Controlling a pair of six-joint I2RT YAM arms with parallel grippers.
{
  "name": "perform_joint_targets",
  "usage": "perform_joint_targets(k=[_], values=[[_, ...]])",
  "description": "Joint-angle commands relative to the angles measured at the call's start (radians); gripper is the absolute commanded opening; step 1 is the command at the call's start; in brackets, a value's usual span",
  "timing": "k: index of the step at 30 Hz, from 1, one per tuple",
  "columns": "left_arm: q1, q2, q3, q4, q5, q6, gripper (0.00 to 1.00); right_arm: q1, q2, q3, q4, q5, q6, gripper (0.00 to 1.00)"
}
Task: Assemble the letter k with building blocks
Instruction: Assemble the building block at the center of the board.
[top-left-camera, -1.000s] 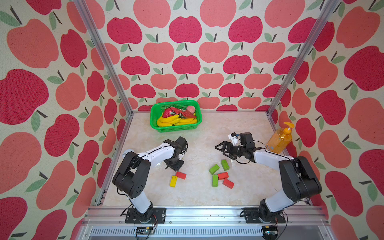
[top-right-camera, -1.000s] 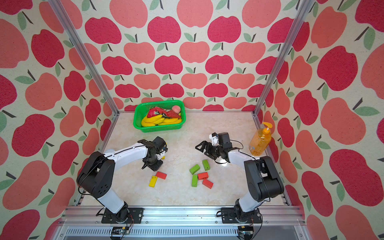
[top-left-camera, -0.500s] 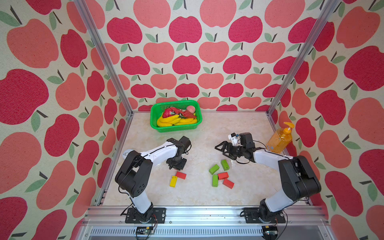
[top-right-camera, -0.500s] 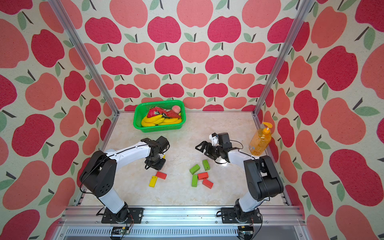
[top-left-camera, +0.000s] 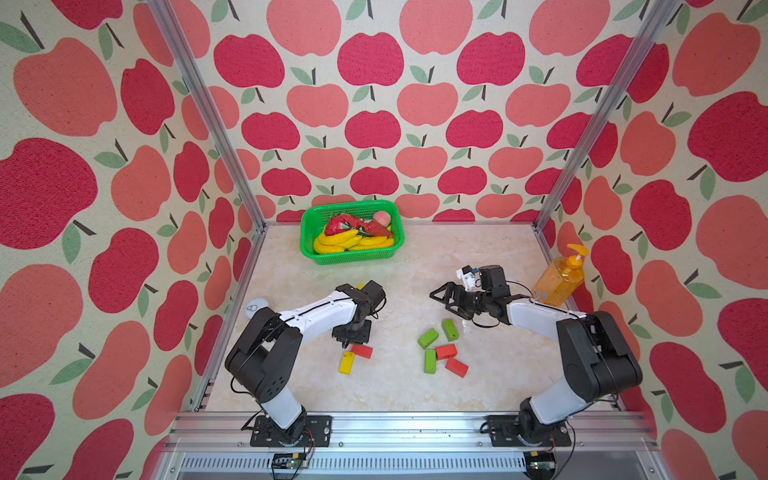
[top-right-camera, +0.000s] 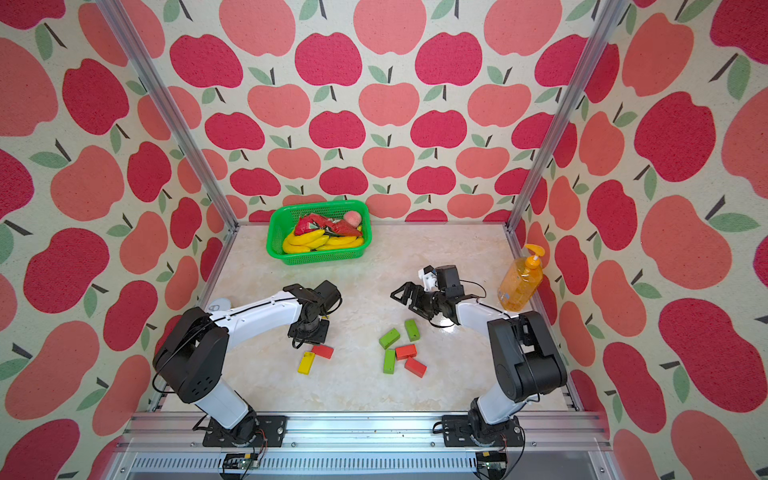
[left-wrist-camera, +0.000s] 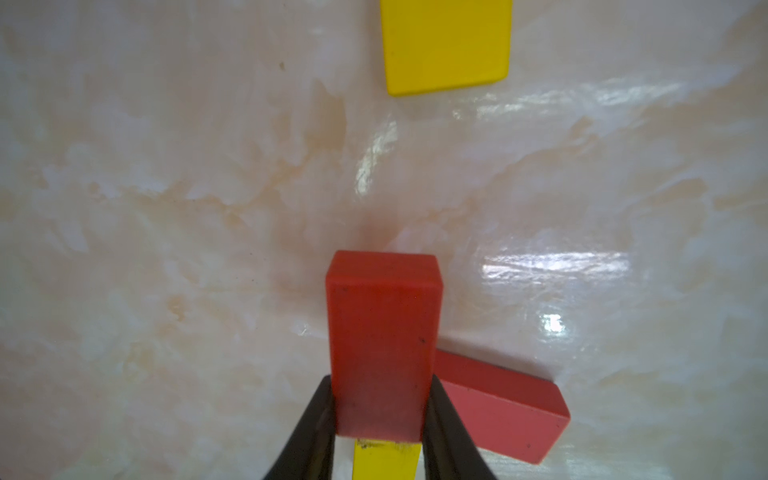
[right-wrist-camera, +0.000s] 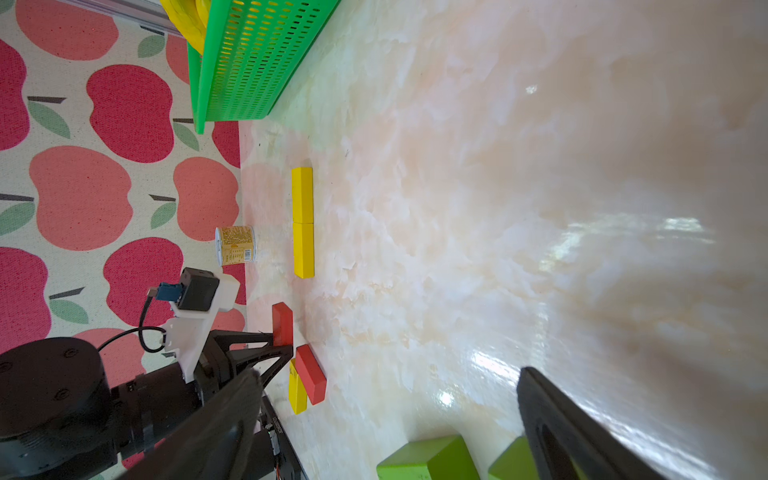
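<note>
On the marbled tabletop (top-left-camera: 399, 270), left arm's side: left gripper (left-wrist-camera: 380, 395), black fingers (left-wrist-camera: 316, 415) drawn narrow against the long faces of a held red brick (left-wrist-camera: 382, 328). The brick is matte, square-edged and faintly speckled with dark marks, and its free end projects past the fingertips; whether that end touches the surface cannot be told. Just below the gripper in both top views lie a single yellow brick (top-left-camera: 346, 362) and a second red brick (top-left-camera: 362, 351), both flat, set at an angle and apparently touching at a corner. Farther toward the back wall, seen from the right wrist, is a yellow row (right-wrist-camera: 302, 208) of two bricks lying end to end in one straight line and touching. Bare tabletop separates the row from the held red brick. Toward the right arm's side is a loose cluster of three green bricks (top-left-camera: 450, 329) and two further red bricks (top-left-camera: 456, 367). All are flat and turned different ways, some touching, and they sit well apart from the left group. All the bricks are plain blocks of uniform colour with a dull finish. The right gripper (right-wrist-camera: 388, 376) has its jaws spread wide and holds nothing; it hangs near the green bricks, pointing toward the left arm. Other items: a green basket (top-left-camera: 309, 249) at the back wall holding toy bananas (top-left-camera: 336, 243), an orange soap bottle (top-left-camera: 557, 278) at the right edge, and a small can (right-wrist-camera: 235, 245) by the left wall.
</note>
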Motion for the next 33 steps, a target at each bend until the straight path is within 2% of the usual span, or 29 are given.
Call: perform_joint_targets(k=[1, 7, 33], values=[[0.008, -0.031, -0.018, 0.030, -0.022, -0.046, 0.25, -0.009, -0.014, 0.019, -0.013, -0.007, -0.005, 0.99], [0.025, -0.017, -0.027, 0.066, 0.018, -0.061, 0.26, -0.011, -0.009, 0.016, -0.010, -0.008, -0.004, 0.99], [0.019, 0.084, 0.033, 0.073, 0.051, -0.053, 0.29, -0.022, -0.020, 0.004, 0.011, -0.020, 0.008, 0.99]])
